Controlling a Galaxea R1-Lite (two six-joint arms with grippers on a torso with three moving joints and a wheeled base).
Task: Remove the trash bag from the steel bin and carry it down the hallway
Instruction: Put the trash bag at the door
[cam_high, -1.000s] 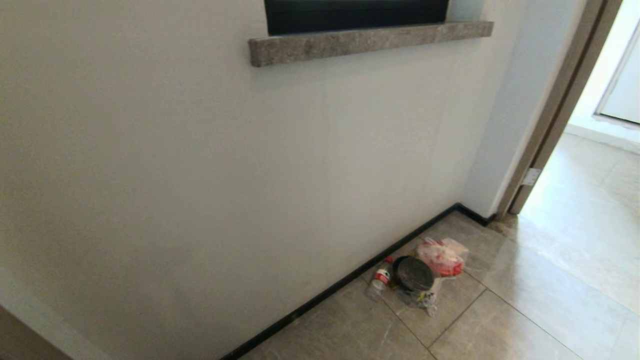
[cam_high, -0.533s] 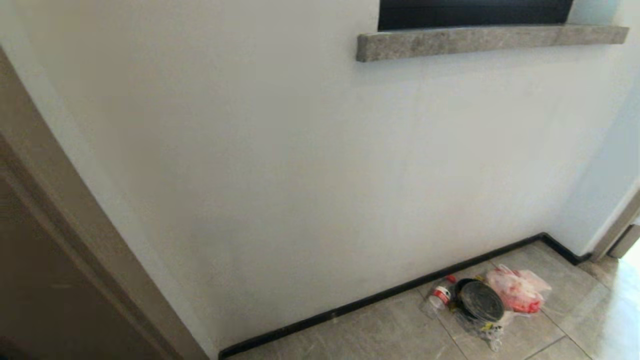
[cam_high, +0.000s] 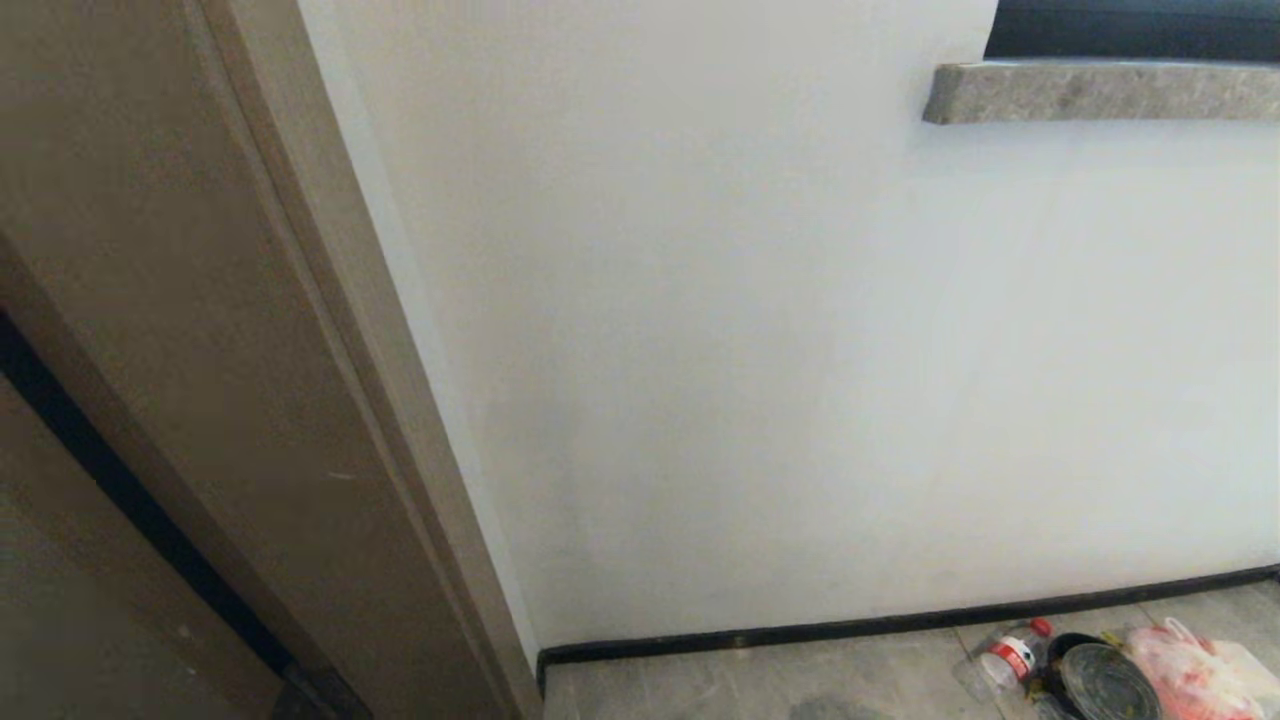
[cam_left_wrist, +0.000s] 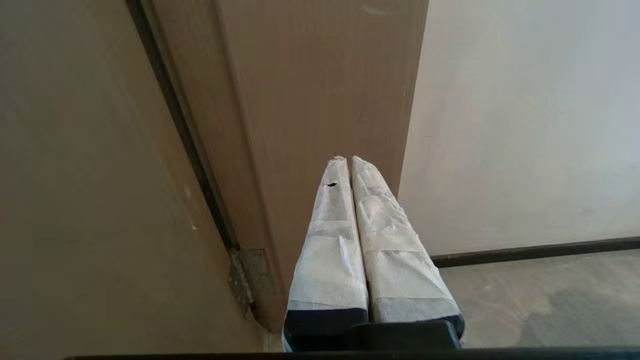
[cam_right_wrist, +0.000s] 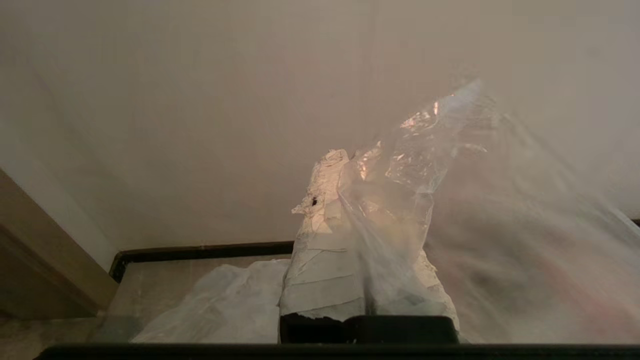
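**Carrying stage under way; bin out of sight**

Starting with the head view: neither arm shows. A brown door frame (cam_high: 250, 400) fills the left side, a white wall (cam_high: 800, 350) with black skirting (cam_high: 900, 625) runs to the right, and a stone sill (cam_high: 1100, 92) sits high up. On the floor tiles (cam_high: 750, 690) at the lower right corner lies loose litter: a plastic bottle (cam_high: 1008, 655), a dark round tin (cam_high: 1105, 685) and a pink-red bag (cam_high: 1195, 670). No steel bin is visible in any view.

Left wrist view: the left gripper (cam_left_wrist: 348, 161), tape-wrapped, has its fingers pressed together on nothing, pointing toward the door frame.

Right wrist view: the right gripper (cam_right_wrist: 340, 155) is pinched on the clear trash bag (cam_right_wrist: 450, 200), whose film drapes from the fingertips across the view, with pale folds lower down near the floor.

Assessment: the bag appears already out of the bin and in hand; judged remaining is the transport along the hallway.
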